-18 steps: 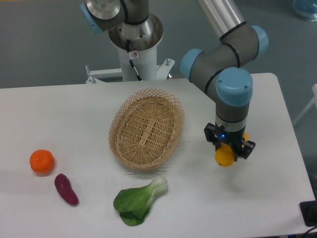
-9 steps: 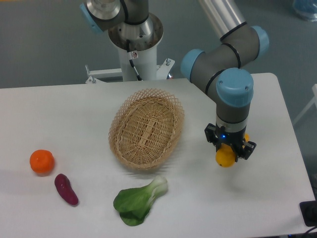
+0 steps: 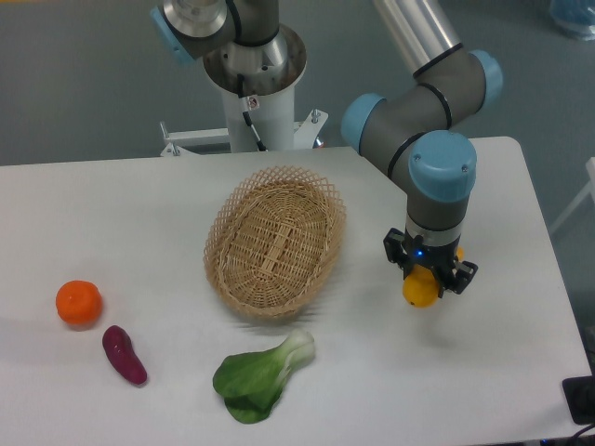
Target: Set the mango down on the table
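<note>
White table (image 3: 139,214) spreads under the arm; gripper (image 3: 424,283) pinches the mango (image 3: 420,291), whose visible end pokes toward seven o'clock, basket (image 3: 275,242) at nine o'clock.

text: none readable | labels: none; brands: none | numbers, signs: none

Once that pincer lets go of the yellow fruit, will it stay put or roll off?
The mango looks smooth and rounded, so it may roll a little on the flat white table. Its elongated oval shape probably stops it sooner than a ball. The glossy skin could slip in the pincer.
</note>
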